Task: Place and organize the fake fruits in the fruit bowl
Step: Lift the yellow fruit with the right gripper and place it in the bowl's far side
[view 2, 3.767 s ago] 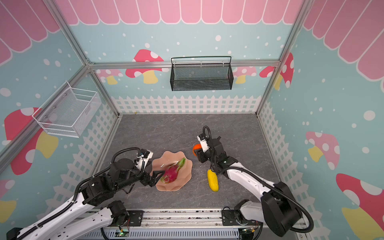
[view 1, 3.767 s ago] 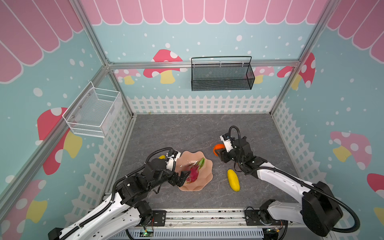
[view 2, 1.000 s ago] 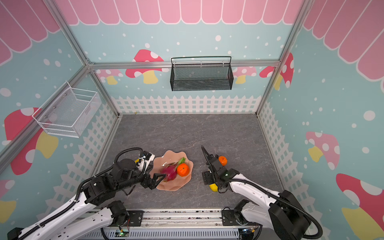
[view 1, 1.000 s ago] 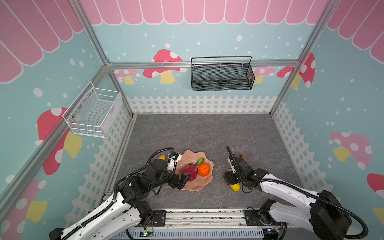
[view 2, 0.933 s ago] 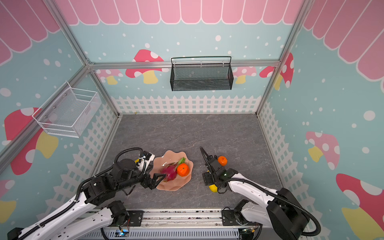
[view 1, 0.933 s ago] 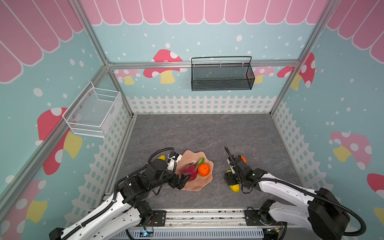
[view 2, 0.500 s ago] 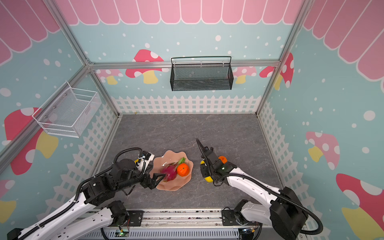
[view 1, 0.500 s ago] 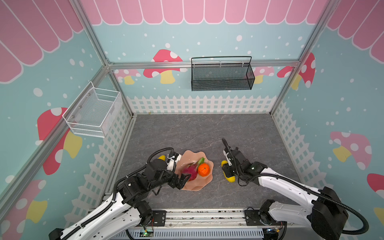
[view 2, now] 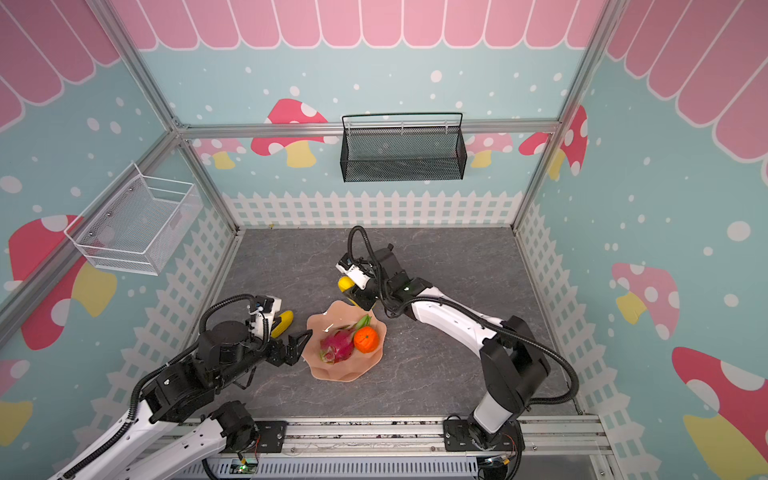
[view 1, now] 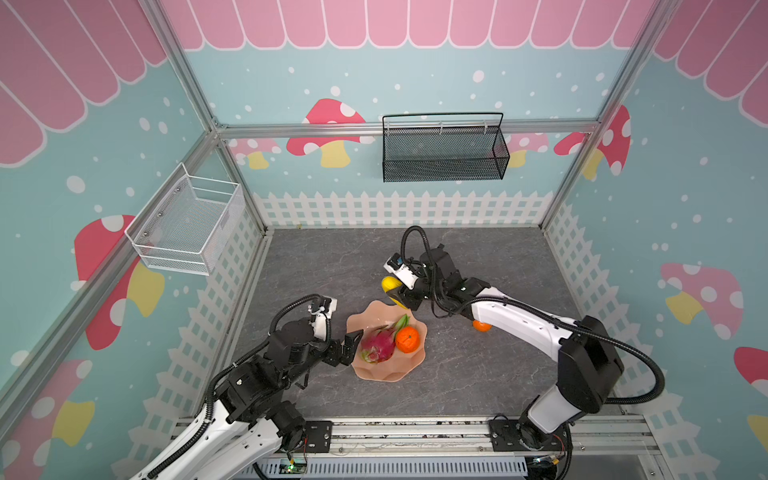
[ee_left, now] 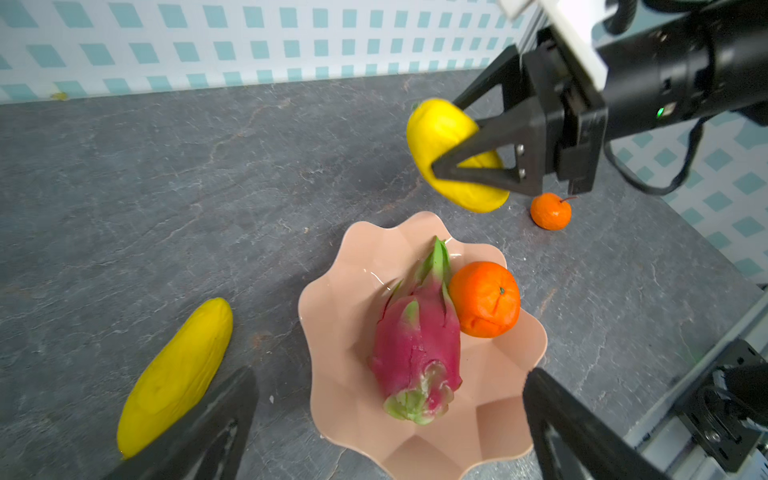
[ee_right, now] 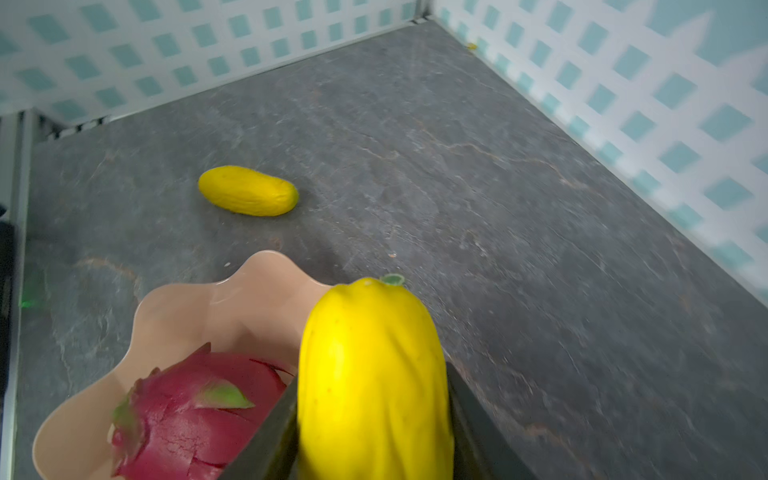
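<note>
The peach-pink fruit bowl (view 1: pixel 376 374) (view 2: pixel 332 372) sits on the grey floor and holds a magenta dragon fruit (view 1: pixel 377 344) (ee_left: pixel 415 345) and an orange (view 1: pixel 408 338) (ee_left: pixel 484 299). My right gripper (view 1: pixel 400 293) (ee_right: pixel 370 436) is shut on a yellow ribbed fruit (view 1: pixel 390 284) (ee_left: pixel 446 133) (ee_right: pixel 374 365), held in the air just beyond the bowl's far rim. My left gripper (view 1: pixel 348 347) (ee_left: pixel 390 374) stands open at the bowl's left rim, holding nothing. Another yellow fruit (view 2: pixel 282 322) (ee_left: pixel 178 374) (ee_right: pixel 248 190) lies on the floor beside the left arm. A second orange (view 1: pixel 482 326) (ee_left: pixel 550 211) lies under the right arm.
A black mesh basket (view 1: pixel 442 151) hangs on the back wall. A white wire basket (view 1: pixel 187 226) hangs on the left wall. White picket-fence walls enclose the floor, and a metal rail (view 1: pixel 415 432) runs along the front.
My right gripper has shut on the yellow fruit to the right of the bowl, lifted it and carried it to the bowl's far rim. The left arm has drawn back a little to the left.
</note>
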`<action>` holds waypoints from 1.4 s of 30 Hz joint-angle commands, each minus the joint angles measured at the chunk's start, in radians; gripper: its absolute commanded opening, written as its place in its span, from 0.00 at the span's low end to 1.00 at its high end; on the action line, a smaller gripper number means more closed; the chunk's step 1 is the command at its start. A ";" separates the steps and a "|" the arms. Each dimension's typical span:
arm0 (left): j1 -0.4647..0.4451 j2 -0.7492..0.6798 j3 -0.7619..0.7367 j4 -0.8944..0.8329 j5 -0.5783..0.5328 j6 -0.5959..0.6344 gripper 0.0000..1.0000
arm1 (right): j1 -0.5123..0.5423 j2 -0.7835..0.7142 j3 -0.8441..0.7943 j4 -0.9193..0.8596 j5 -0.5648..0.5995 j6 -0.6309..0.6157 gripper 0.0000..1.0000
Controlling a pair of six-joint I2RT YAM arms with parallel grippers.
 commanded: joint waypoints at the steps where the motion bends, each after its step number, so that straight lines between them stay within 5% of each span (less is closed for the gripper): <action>1: 0.017 -0.022 -0.001 -0.025 -0.050 -0.016 0.99 | 0.007 0.051 0.065 0.008 -0.203 -0.237 0.47; 12: 0.044 -0.011 0.001 -0.027 -0.047 -0.020 0.99 | 0.006 0.220 0.152 -0.133 -0.370 -0.466 0.47; 31: 0.065 0.000 -0.004 -0.016 -0.005 -0.019 0.99 | 0.013 0.323 0.179 -0.177 -0.312 -0.484 0.51; 42: 0.066 0.003 -0.004 -0.017 -0.007 -0.013 0.99 | 0.017 0.310 0.217 -0.181 -0.265 -0.455 0.73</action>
